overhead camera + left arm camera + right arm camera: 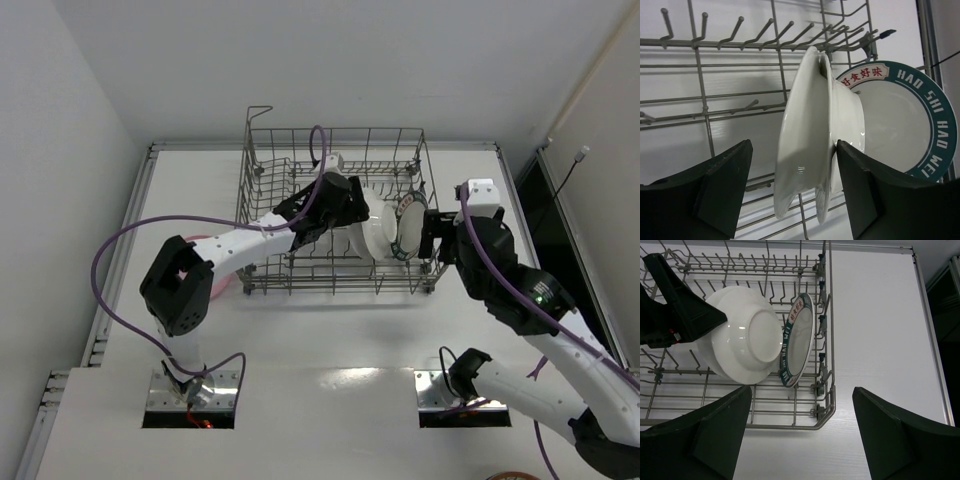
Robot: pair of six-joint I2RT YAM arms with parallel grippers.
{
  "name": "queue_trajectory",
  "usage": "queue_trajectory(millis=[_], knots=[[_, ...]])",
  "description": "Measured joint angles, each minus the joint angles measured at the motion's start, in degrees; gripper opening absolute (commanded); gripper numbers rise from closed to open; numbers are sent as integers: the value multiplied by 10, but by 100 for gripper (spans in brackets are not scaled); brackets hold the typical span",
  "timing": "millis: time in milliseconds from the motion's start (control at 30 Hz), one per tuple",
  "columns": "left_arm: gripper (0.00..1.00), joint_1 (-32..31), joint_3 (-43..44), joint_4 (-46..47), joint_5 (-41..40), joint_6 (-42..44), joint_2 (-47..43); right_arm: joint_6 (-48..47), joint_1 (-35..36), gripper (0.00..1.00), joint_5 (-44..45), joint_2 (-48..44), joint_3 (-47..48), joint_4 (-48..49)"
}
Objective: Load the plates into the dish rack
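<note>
The dish rack stands at the table's back centre. Two white plates stand on edge in it, nested together, with the teal-rimmed plate upright just to their right. My left gripper is open inside the rack. In the left wrist view the white plates stand between its fingers; the right finger is at the rim and the left finger is apart. The pink plate lies on the table left of the rack, mostly hidden under my left arm. My right gripper is open and empty above the rack's near right corner.
The teal-rimmed plate leans away from the white plates near the rack's right wall. Rows of upright tines fill the rack's left half. A table edge rail runs along the left, and a dark gap lies at the right.
</note>
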Motion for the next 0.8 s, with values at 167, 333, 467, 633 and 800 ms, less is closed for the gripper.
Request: queue_trajectory(millis=[167, 333, 467, 633, 800], knots=[[57, 8, -32, 50, 41, 0, -4, 0, 0, 80, -3, 5, 0, 0], [43, 13, -57, 91, 74, 0, -13, 0, 0, 80, -10, 8, 0, 0], [41, 14, -65, 109, 96, 2, -17, 1, 0, 80, -13, 12, 0, 0], [50, 13, -61, 108, 113, 5, -17, 1, 0, 80, -13, 16, 0, 0], [60, -2, -4, 88, 123, 12, -6, 0, 0, 80, -16, 24, 0, 1]])
